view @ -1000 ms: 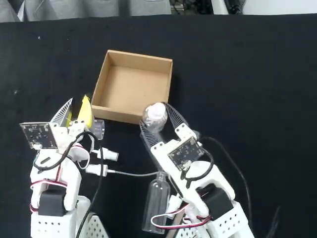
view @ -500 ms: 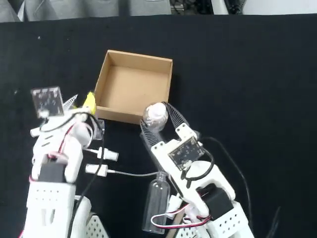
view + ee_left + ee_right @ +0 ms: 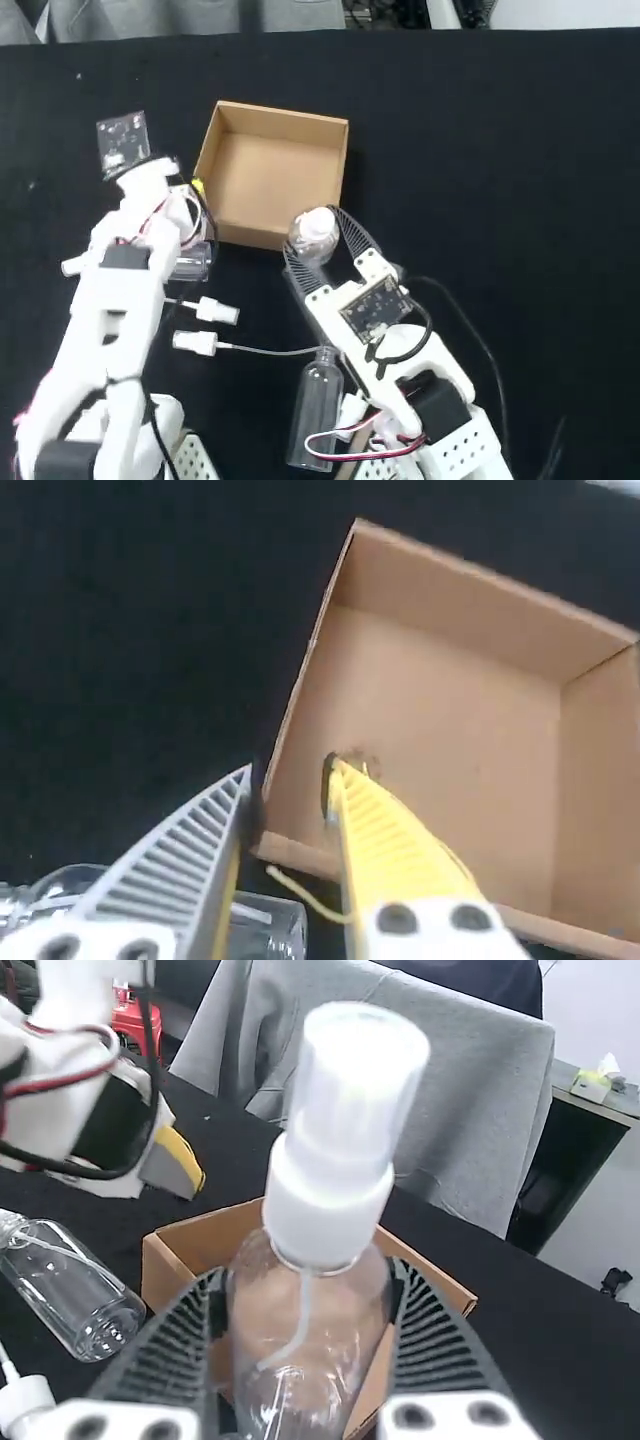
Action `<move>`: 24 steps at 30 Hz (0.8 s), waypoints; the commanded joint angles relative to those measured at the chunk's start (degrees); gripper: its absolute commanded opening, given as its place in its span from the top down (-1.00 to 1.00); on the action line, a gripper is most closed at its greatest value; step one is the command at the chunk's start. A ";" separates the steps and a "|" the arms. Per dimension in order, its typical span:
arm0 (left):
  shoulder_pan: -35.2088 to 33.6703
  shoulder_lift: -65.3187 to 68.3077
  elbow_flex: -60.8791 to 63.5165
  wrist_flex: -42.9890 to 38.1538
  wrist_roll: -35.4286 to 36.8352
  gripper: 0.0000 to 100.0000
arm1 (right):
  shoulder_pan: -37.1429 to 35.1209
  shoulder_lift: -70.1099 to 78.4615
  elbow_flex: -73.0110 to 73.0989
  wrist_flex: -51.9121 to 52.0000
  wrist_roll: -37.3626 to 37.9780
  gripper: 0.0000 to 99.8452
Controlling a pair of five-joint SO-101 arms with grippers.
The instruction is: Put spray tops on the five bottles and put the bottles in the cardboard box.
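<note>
My right gripper (image 3: pixel 320 243) is shut on an upright clear bottle (image 3: pixel 311 228) with a white spray top (image 3: pixel 345 1100), just in front of the cardboard box (image 3: pixel 222 228). In the right wrist view the fingers (image 3: pixel 185 1345) clasp the bottle (image 3: pixel 300 1310) on both sides. My left gripper (image 3: pixel 288 772) is open with nothing held, its tips astride the box's left wall (image 3: pixel 300 700). Three loose spray tops (image 3: pixel 216 312) (image 3: pixel 198 343) lie on the table. A bottle (image 3: pixel 190 262) with its spray top on lies under my left arm, and an uncapped one lies by my right arm's base.
The box floor (image 3: pixel 440 760) is bare. The table is a black cloth (image 3: pixel 500 150), open to the right and behind the box. A thin dip tube (image 3: pixel 270 351) trails from one loose spray top towards my right arm.
My left arm has swung down and forward, carrying its gripper from in front of the box to the box's left wall. My right arm and its bottle have stayed still.
</note>
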 commanded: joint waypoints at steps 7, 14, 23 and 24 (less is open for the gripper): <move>-0.66 17.05 -12.53 -0.70 0.53 0.77 | 1.67 -5.76 0.04 -1.93 -0.35 0.87; -0.75 18.81 -12.79 -0.62 0.44 0.78 | 1.67 -5.76 0.04 -1.76 -0.35 0.87; -0.13 18.81 -18.86 16.09 0.97 0.78 | 1.67 -5.76 0.04 -1.76 -0.26 0.87; -0.13 18.90 -19.65 17.93 1.05 0.78 | 1.67 -5.76 0.04 -1.76 -0.26 0.87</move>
